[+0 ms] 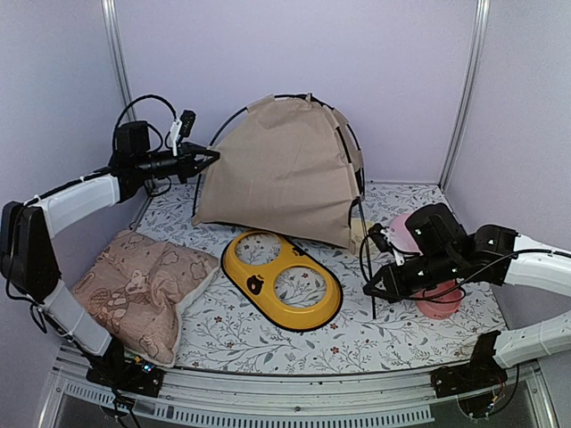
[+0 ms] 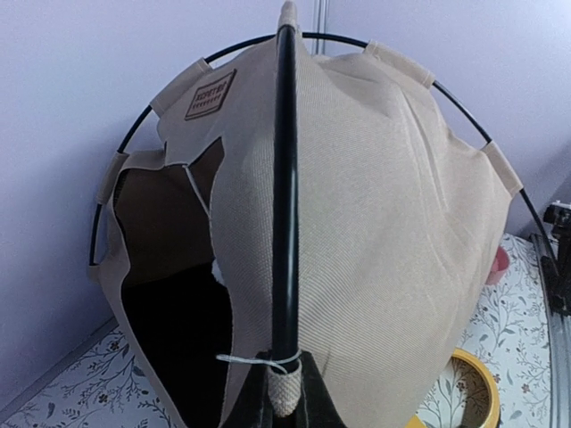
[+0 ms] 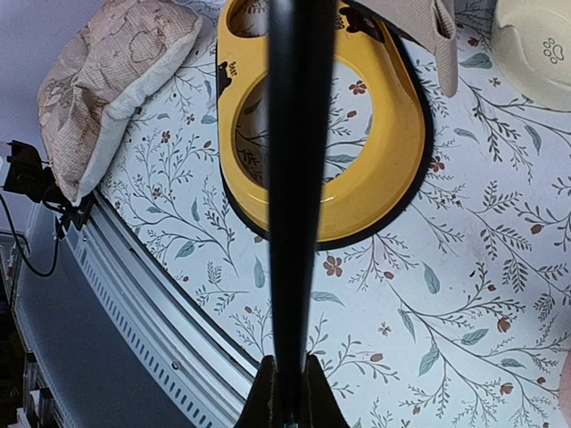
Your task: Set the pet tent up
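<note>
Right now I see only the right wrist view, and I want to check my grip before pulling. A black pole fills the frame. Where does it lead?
Observer: That black pole rises from the right end effector, which is shut on it, to the tent's right edge.
Operator: Is the tent standing?
Observer: Yes, domed upright at the back.
Operator: And the other arm?
Observer: The left end effector is shut on the arched pole at the tent's left side.
</note>
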Tool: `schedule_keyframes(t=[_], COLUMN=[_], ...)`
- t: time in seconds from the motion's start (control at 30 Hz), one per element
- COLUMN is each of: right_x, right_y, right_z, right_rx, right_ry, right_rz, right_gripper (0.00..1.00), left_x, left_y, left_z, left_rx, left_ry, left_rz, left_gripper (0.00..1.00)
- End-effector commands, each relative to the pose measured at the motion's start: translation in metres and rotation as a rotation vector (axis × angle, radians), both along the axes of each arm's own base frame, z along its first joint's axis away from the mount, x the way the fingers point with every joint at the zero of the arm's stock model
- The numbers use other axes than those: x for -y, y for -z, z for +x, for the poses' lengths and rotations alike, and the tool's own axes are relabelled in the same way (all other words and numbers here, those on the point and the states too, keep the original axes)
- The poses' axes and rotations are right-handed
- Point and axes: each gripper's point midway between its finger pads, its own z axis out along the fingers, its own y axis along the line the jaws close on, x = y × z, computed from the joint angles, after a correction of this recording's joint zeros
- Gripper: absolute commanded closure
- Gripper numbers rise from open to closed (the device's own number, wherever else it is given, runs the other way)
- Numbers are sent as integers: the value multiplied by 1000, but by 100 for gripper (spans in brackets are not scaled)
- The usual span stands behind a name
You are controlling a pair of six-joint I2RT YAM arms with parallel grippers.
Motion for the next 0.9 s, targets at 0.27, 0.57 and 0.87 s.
schedule_keyframes(t=[0.27, 0.57, 0.87], right_x=[-79, -134, -168], right_y=[-83, -105, -115], right_z=[-9, 5, 13], right_rx=[114, 103, 91], right_ry=[-199, -239, -307], right_rz=[179, 330, 361], right_gripper=[100, 100, 100], left_x=[-17, -36, -35], left_y=[-54, -82, -69], left_z=[78, 56, -25], left_rx=[105, 185, 87], left_ry=[-226, -517, -651], left_rz=[-55, -98, -244], left_gripper=[78, 46, 45])
